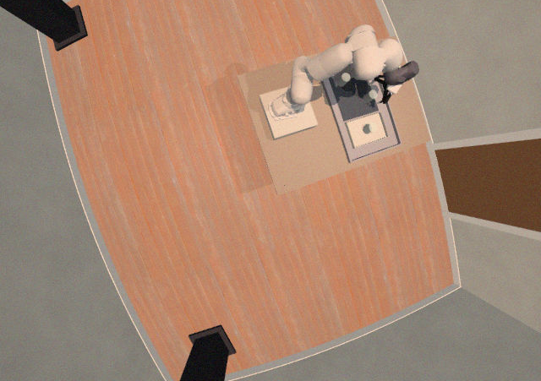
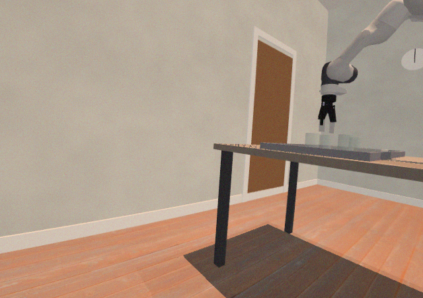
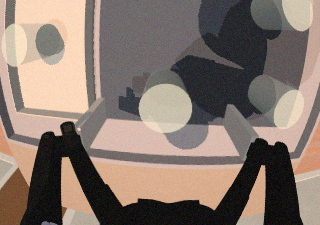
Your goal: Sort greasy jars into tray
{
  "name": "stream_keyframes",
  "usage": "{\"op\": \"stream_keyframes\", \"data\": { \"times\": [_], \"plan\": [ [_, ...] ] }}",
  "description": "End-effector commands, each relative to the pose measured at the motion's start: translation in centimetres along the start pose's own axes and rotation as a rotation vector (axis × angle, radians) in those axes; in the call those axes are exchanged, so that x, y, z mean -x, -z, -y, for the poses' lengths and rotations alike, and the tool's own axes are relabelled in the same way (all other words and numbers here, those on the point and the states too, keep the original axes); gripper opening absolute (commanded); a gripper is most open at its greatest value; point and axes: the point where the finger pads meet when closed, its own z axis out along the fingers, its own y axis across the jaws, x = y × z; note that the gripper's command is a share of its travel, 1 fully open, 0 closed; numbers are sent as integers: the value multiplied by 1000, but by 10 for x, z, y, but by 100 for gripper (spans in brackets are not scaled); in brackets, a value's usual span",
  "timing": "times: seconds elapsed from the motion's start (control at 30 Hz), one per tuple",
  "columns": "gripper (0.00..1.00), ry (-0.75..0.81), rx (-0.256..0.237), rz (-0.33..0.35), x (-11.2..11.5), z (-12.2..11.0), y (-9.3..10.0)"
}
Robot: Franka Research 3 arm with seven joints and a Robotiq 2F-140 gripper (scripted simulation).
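From where I'm standing, the end effector (image 1: 380, 91) (image 2: 326, 129) (image 3: 166, 112) is released, its two fingers spread wide with nothing between them, hanging just above the jar tops over the bench (image 1: 301, 159) (image 2: 307, 158) (image 3: 145, 177). Beneath it, near the gap between the fingers, one glass jar (image 1: 373, 94) (image 3: 165, 105) stands upright on the dark mat (image 1: 360, 111) (image 3: 130, 45). Two more jars stand on that mat, well apart: a nearby jar (image 3: 277, 102) and a farther jar (image 1: 345, 77) (image 3: 285, 8). The fourth jar (image 1: 370, 127) (image 3: 32, 43) stands inside the cream-floored tray (image 1: 354, 140) (image 3: 50, 87) beside the mat. I can't tell which jars are greasy.
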Motion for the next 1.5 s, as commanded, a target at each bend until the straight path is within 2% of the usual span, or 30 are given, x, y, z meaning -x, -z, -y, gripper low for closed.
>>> {"op": "stream_keyframes", "data": {
  "times": [0.0,0.17,1.0,1.47],
  "plan": [
    [100,-19,-7,17,6,2,2],
    [100,-19,-7,17,6,2,2],
    [100,-19,-7,17,6,2,-44],
    [100,-19,-7,17,7,2,-48]
  ]
}}
